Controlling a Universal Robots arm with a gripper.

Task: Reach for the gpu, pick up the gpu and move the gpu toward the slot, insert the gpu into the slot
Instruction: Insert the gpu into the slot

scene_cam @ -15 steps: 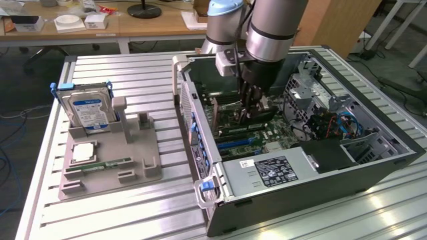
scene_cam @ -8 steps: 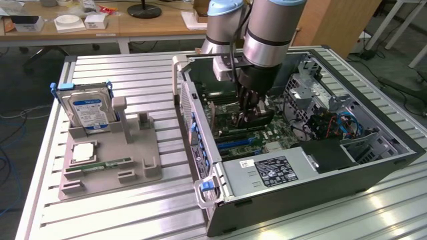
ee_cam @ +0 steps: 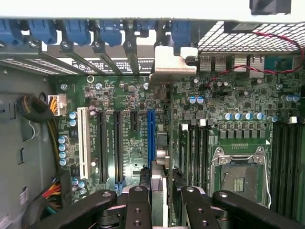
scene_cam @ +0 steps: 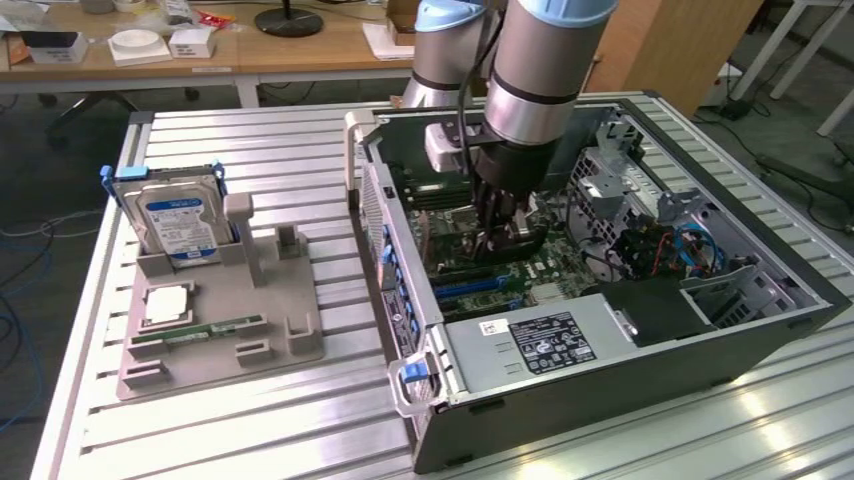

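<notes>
My gripper (scene_cam: 499,238) reaches down into the open computer case (scene_cam: 747,340), over the motherboard. It is shut on the gpu (ee_cam: 160,155), a thin dark card seen edge-on between the two fingers (ee_cam: 137,202). The card's metal bracket (ee_cam: 172,59) is still raised, to the right of the case's rear slot openings. The card's edge runs just beside the long blue slot (ee_cam: 151,133), and it is not yet seated. In the exterior view the gpu (scene_cam: 495,255) hangs upright below the fingers, above the blue slots (scene_cam: 467,287).
Outside the case, a grey fixture (scene_cam: 220,345) carries a blue-labelled hard drive (scene_cam: 180,222), a processor chip (scene_cam: 170,303) and a green memory stick (scene_cam: 214,327). Inside are the power supply (scene_cam: 534,340), cables (ee_cam: 45,107), black and white slots (ee_cam: 83,143) and the processor socket (ee_cam: 238,176).
</notes>
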